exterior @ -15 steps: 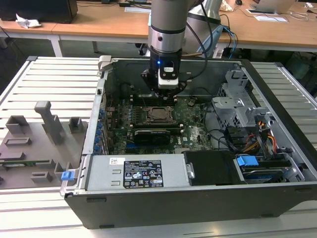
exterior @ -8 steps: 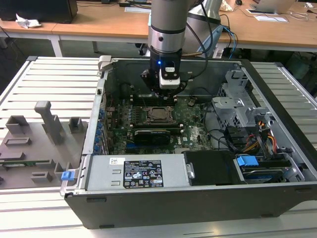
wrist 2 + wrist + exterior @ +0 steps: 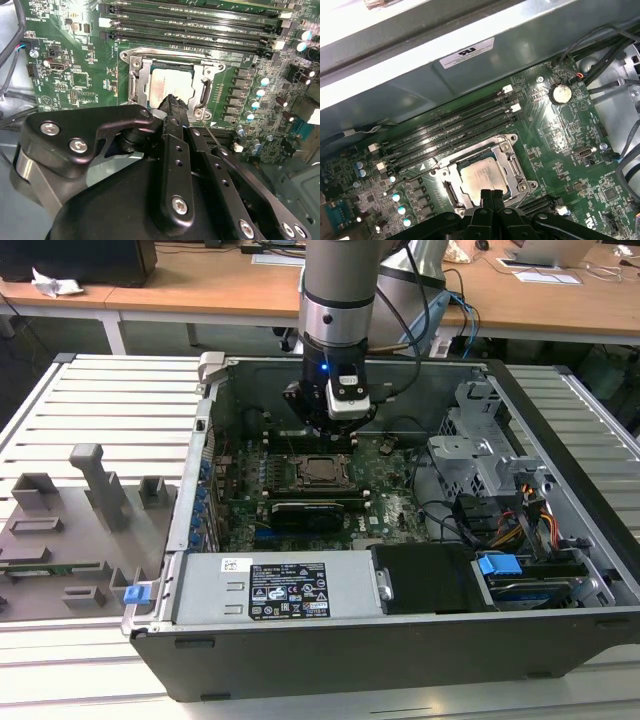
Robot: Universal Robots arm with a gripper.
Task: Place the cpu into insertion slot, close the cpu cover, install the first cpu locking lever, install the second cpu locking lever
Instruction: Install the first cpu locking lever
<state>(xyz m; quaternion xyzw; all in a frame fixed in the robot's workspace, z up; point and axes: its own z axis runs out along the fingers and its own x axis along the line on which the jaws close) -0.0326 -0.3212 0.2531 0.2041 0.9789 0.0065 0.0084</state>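
Observation:
The cpu (image 3: 161,86) lies flat in its socket on the green motherboard, its silvery-tan top showing in both wrist views (image 3: 481,176) and in the exterior view (image 3: 322,470). The cpu cover (image 3: 141,80), a metal frame, lies down around the chip (image 3: 513,167). My gripper (image 3: 173,102) hangs just above the socket's near edge, fingers pressed together with nothing between them (image 3: 491,194). In the exterior view the gripper (image 3: 334,432) sits low inside the open computer case, over the socket's far side. A thin wire lever (image 3: 415,171) sticks out beside the socket.
Black memory slots (image 3: 450,132) run along one side of the socket. A long black card (image 3: 312,512) lies on the other side. The power supply (image 3: 285,588), drive cage (image 3: 480,445) and cables (image 3: 520,525) crowd the case. A grey fixture tray (image 3: 70,530) stands at the exterior view's left.

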